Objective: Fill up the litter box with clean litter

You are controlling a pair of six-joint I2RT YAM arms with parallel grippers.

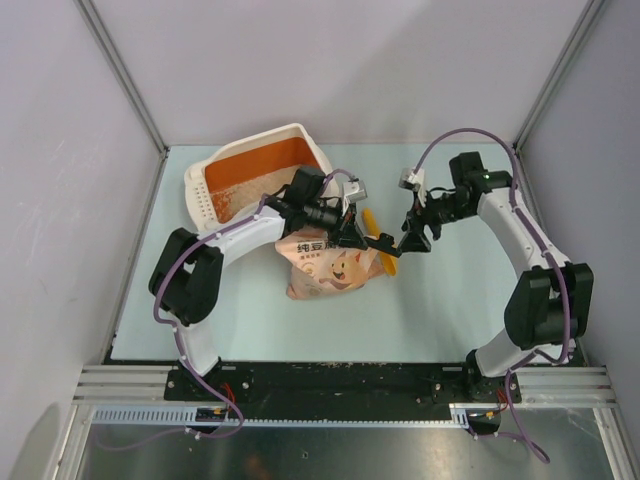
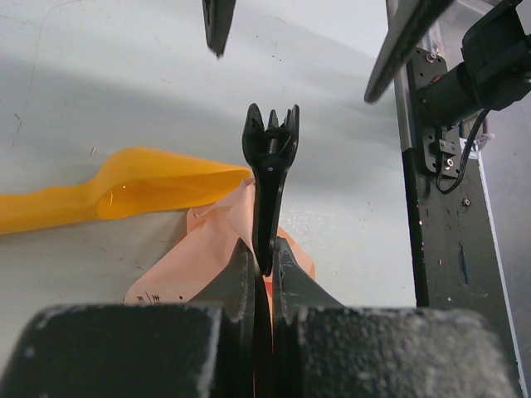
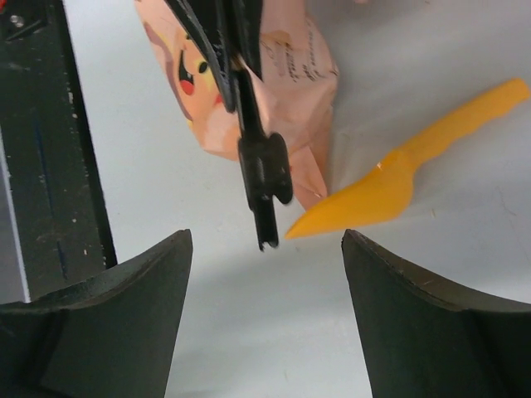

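The litter box [image 1: 250, 137] sits at ten o'clock on the surface [image 1: 450, 320], its floor covered with tan litter, so filling has begun. Near centre, the left end effector [image 2: 271, 133] holds a black tool above the bag [image 1: 325, 265]. The right end effector [image 3: 265, 257] stands wide and empty at the bag's three o'clock, beside the scoop [image 1: 388, 258]. Litter shows clearly in the box, already poured.
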